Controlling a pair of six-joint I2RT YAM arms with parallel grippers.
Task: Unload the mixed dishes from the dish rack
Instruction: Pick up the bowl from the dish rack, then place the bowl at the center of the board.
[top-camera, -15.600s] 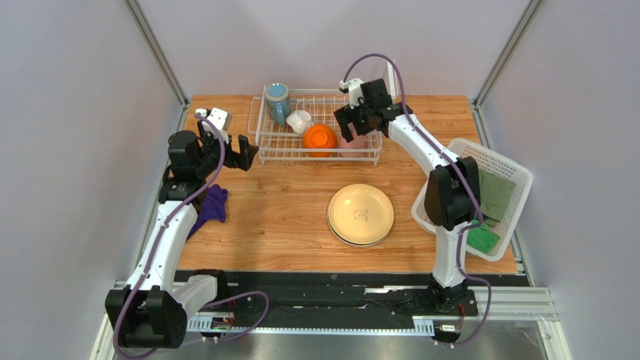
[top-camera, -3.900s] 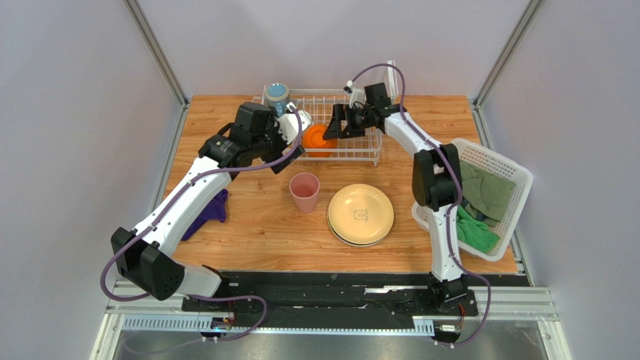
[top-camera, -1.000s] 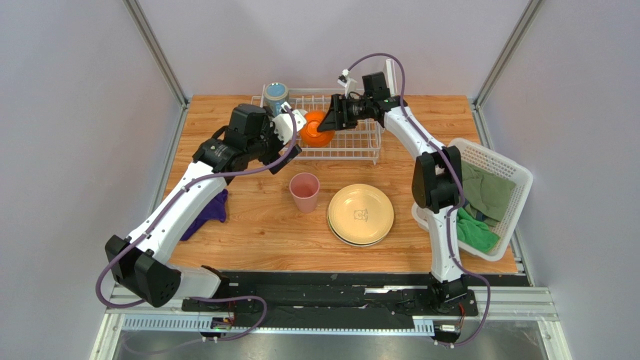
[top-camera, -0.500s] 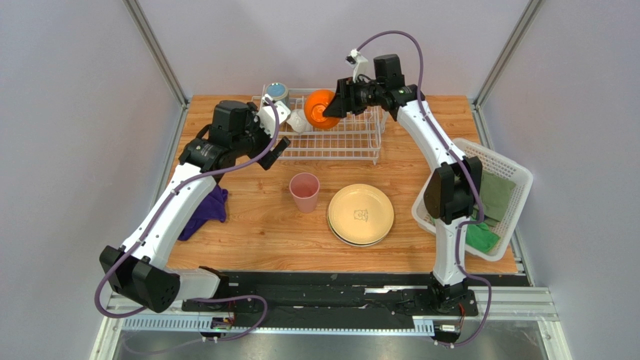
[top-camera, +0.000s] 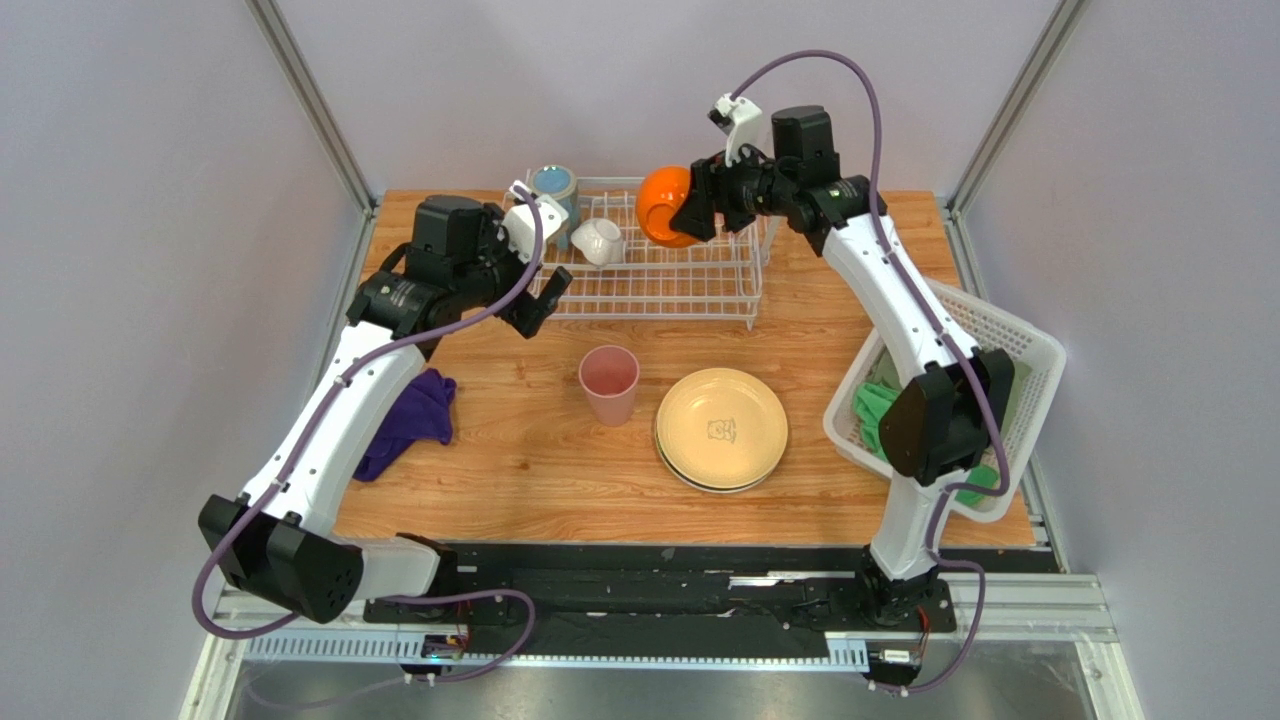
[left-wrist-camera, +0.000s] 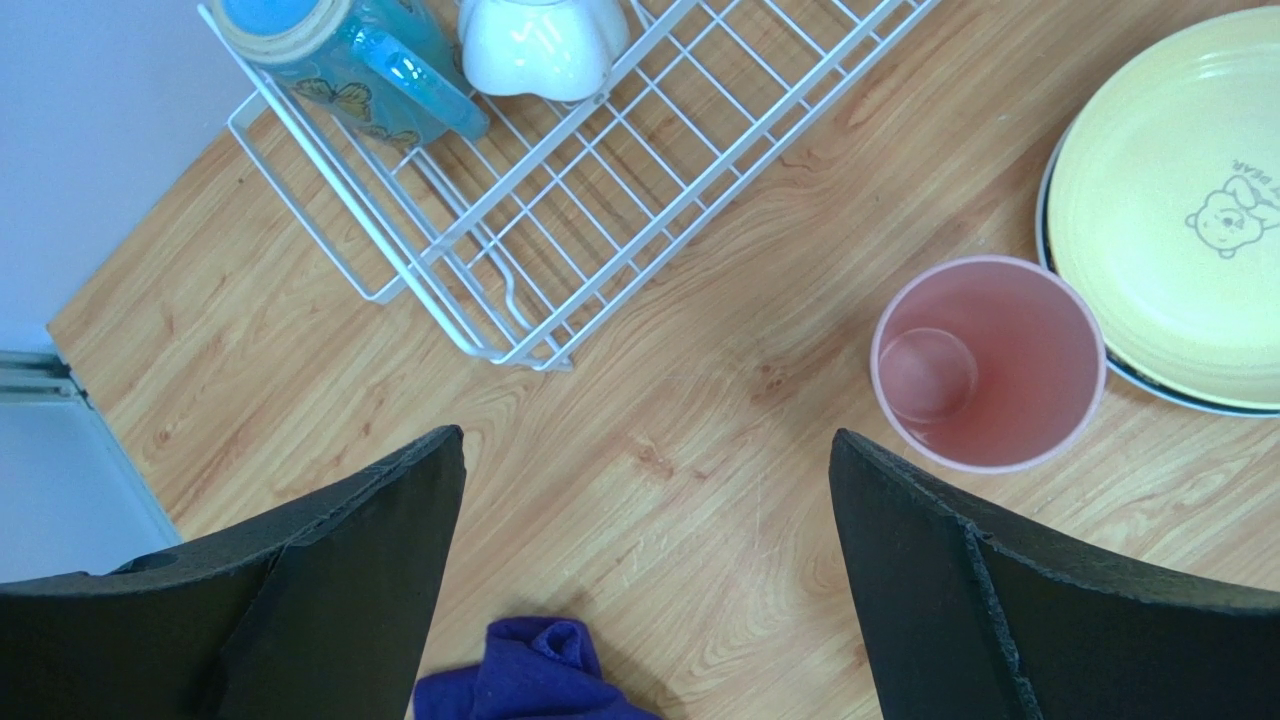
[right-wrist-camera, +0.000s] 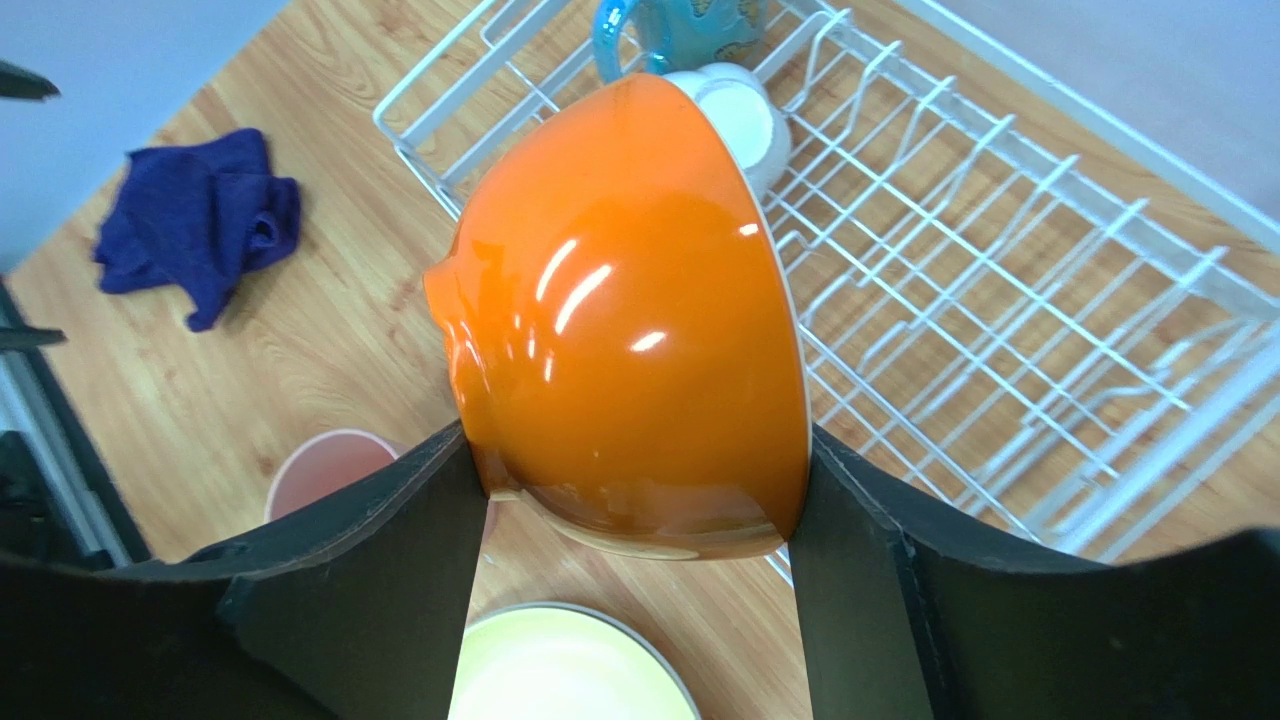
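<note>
Above dish rack (top-camera: 676, 288), right end effector (right-wrist-camera: 639, 488) gripping orange bowl (right-wrist-camera: 631, 345), left end effector (left-wrist-camera: 646, 450) wide, basket (top-camera: 1040, 360) only overhead

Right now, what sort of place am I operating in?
Probably a lab test cell staged as a kitchen counter: plain grey walls, a wooden table, a white dish rack and a lattice basket.
</note>
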